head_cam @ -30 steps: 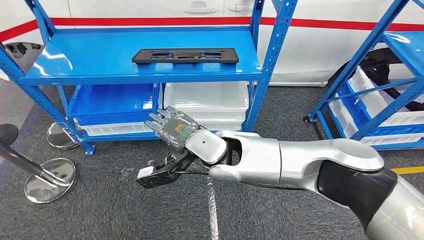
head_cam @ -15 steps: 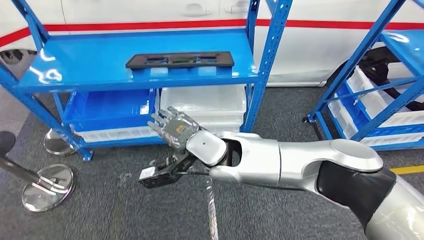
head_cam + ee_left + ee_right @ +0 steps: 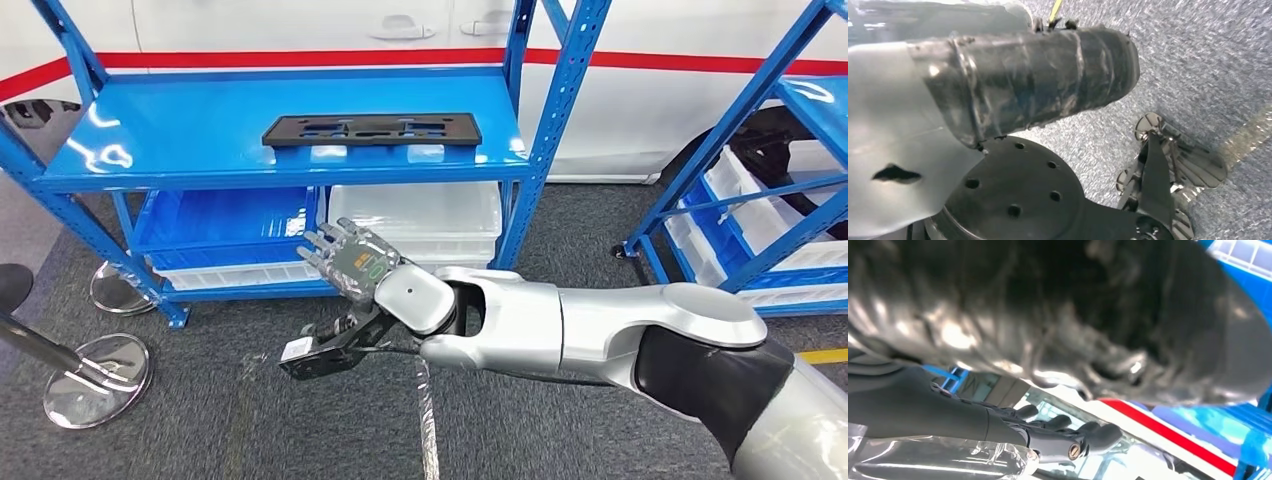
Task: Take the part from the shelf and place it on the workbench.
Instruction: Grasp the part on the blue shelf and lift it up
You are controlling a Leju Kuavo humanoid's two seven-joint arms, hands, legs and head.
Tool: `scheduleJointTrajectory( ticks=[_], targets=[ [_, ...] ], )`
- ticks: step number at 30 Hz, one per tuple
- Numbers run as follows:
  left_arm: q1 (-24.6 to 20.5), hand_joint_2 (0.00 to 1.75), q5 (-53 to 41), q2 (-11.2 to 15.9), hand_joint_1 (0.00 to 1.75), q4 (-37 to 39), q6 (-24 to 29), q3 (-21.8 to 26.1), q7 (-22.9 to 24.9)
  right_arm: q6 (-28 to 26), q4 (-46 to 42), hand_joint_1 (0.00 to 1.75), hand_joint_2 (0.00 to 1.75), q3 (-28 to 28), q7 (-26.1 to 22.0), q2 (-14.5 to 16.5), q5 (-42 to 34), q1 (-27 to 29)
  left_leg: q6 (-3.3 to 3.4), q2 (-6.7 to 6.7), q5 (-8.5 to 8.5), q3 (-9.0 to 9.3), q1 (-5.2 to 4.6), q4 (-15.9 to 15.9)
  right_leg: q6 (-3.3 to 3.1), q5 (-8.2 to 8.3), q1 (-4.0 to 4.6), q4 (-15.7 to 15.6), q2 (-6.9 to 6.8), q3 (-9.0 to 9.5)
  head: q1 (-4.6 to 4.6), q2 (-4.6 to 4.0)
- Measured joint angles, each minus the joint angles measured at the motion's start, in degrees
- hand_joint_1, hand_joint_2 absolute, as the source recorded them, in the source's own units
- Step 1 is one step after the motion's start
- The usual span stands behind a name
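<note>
The black part (image 3: 371,129) is lying flat on the blue shelf (image 3: 150,150), untouched. The whole view is shifting slightly between frames, so the robot is repositioning. The right hand (image 3: 350,262) is hovering well below, fingers (image 3: 322,239) spread and empty.

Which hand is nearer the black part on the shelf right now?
Right. The right hand is raised in front of the shelf, below the black part, fingers spread, holding nothing. The left hand hangs low over the carpet, beside the robot's body.
</note>
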Motion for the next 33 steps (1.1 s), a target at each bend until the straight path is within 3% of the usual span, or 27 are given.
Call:
scheduleJointTrajectory(
  ticks=[3,5,8,9,10,11,13,14,16,18,20,23,24,25,26,29,31,33],
  targets=[
    [-0.2,0.0,-0.1,0.0,0.0,0.0,0.1,0.0,0.0,0.3,0.0,0.0,0.0,-0.1,0.0,-0.1,0.1,0.0,-0.93,0.07,-0.48,0.07,0.03,0.0,-0.52,-0.51,0.14,-0.9,0.12,0.61,-0.04,0.0],
    [-0.1,0.0,-0.3,0.0,0.0,0.0,0.1,0.0,-0.1,0.6,-0.1,0.0,0.0,-0.2,0.0,-0.2,0.2,0.0,-1.45,0.22,-1.99,-0.89,0.03,2.5,-0.95,-0.6,-0.28,-1.4,0.13,1.25,-0.14,0.0],
    [-0.1,0.0,-0.5,0.1,0.0,0.0,0.2,0.0,-0.4,1.2,-0.1,0.0,0.0,-0.3,0.0,-0.3,0.1,0.2,-2.02,0.3,-6.35,-6.78,0.13,13.3,-1.51,-0.99,-0.41,-1.5,0.05,1.83,-0.37,0.0],
    [-0.1,0.0,-0.5,0.1,0.0,0.0,0.2,0.0,-0.5,1.2,-0.1,0.0,0.0,-0.3,0.0,-0.4,0.0,0.3,-2.13,0.31,-6.72,-8.55,0.16,15.9,-1.56,-1.15,-0.4,-1.4,0.06,1.92,-0.35,0.0],
    [0.0,0.0,-0.5,0.1,0.0,0.0,0.2,0.0,-0.5,1.2,-0.1,0.0,0.0,-0.3,0.0,-0.4,-0.1,0.4,-2.19,0.31,-5.95,-9.34,0.18,16.4,-1.55,-1.35,-0.4,-1.4,0.09,2.05,-0.36,0.0],
    [0.0,0.0,-0.5,0.1,0.0,0.0,0.2,0.0,-0.6,1.1,-0.1,0.0,0.0,-0.3,0.0,-0.4,-0.1,0.5,-2.19,0.32,-4.11,-8.89,0.22,14.6,-1.48,-1.58,-0.43,-1.2,0.14,2.24,-0.35,0.0],
    [0.0,0.0,-0.4,0.2,0.0,0.0,0.3,0.0,-0.6,1.0,-0.1,0.0,0.0,-0.3,0.0,-0.4,-0.2,0.4,-2.02,0.36,0.29,-5.79,0.23,7.1,-1.15,-2.16,-0.41,-0.9,0.24,2.71,-0.37,0.0],
    [0.0,0.0,-0.4,0.3,0.0,0.0,0.4,0.0,-0.6,1.0,-0.1,0.0,0.0,-0.3,0.0,-0.4,-0.3,0.4,-1.82,0.35,1.53,-4.28,0.17,3.7,-0.89,-2.45,-0.31,-0.7,0.31,2.78,-0.38,0.0],
    [-0.1,0.0,-0.2,0.3,0.0,0.0,0.4,0.1,-0.6,0.9,-0.1,0.0,0.0,-0.3,0.0,-0.5,-0.3,0.4,-1.3,0.3,1.91,-2.94,-0.01,0.9,-0.34,-2.77,-0.11,-0.5,0.37,2.75,-0.4,0.0],
    [-0.2,0.0,-0.2,0.3,0.0,0.0,0.4,0.1,-0.7,0.7,-0.1,0.0,0.0,-0.3,0.0,-0.5,-0.6,0.3,-0.59,0.24,1.89,-2.7,0.02,0.6,0.19,-2.98,-0.14,-0.5,0.34,2.73,-0.41,0.0],
    [-0.1,0.0,-0.2,0.3,0.0,0.0,0.5,0.1,-0.7,0.4,-0.1,0.0,0.0,-0.4,0.0,-0.6,-1.0,0.2,0.12,0.27,1.91,-2.28,0.18,0.2,0.78,-4.26,-0.25,1.5,0.25,1.92,-0.32,0.0],
    [-0.1,0.0,-0.2,0.3,0.0,0.0,0.7,0.2,-0.8,0.2,-0.1,0.0,0.0,-0.4,0.0,-0.9,-1.3,0.3,0.81,0.31,1.66,-1.93,0.21,0.1,1.41,-8.6,-0.46,12.0,0.12,-3.47,-0.13,0.0],
    [-0.1,0.0,-0.2,0.3,0.0,0.0,0.7,0.2,-0.8,0.2,-0.1,0.0,0.0,-0.3,0.0,-0.9,-1.4,0.5,0.89,0.29,1.54,-1.86,0.17,0.1,1.49,-9.23,-0.53,14.9,0.11,-5.29,-0.12,0.0],
    [-0.1,0.0,-0.2,0.3,0.0,0.0,0.7,0.2,-0.8,0.3,-0.1,0.0,0.0,-0.3,0.0,-1.0,-1.6,0.6,0.93,0.25,1.41,-1.73,0.15,0.1,1.48,-8.78,-0.58,16.0,0.1,-6.23,-0.12,0.0],
    [-0.1,0.0,-0.2,0.3,0.0,0.0,0.8,0.2,-0.8,0.3,-0.1,0.0,0.0,-0.3,0.0,-1.1,-1.8,0.6,0.91,0.19,1.24,-1.51,0.13,0.2,1.37,-7.21,-0.6,14.6,0.09,-6.01,-0.11,0.0],
    [0.0,0.0,-0.1,0.3,0.0,0.0,0.8,0.3,-0.8,0.4,-0.1,0.0,0.0,-0.3,0.0,-1.4,-2.4,0.6,0.57,-0.02,0.61,-0.68,-0.01,0.2,0.45,-1.39,-0.34,3.7,0.1,-1.32,-0.2,0.0],
    [-0.1,0.0,-0.1,0.3,0.0,0.0,0.5,0.3,-0.8,0.7,-0.1,0.0,0.0,-0.3,0.0,-1.5,-2.5,0.5,0.08,-0.05,0.35,-0.63,-0.04,0.2,-0.09,-0.48,0.1,-0.3,0.16,0.55,-0.29,0.0],
    [-0.2,0.0,0.0,0.4,0.0,0.0,0.4,0.3,-0.8,1.0,-0.1,0.0,0.0,-0.3,0.0,-1.6,-2.3,0.5,-0.5,0.0,0.22,-0.59,-0.05,0.0,-0.33,-0.7,0.13,-0.8,0.22,0.75,-0.29,0.0]
  ],
)
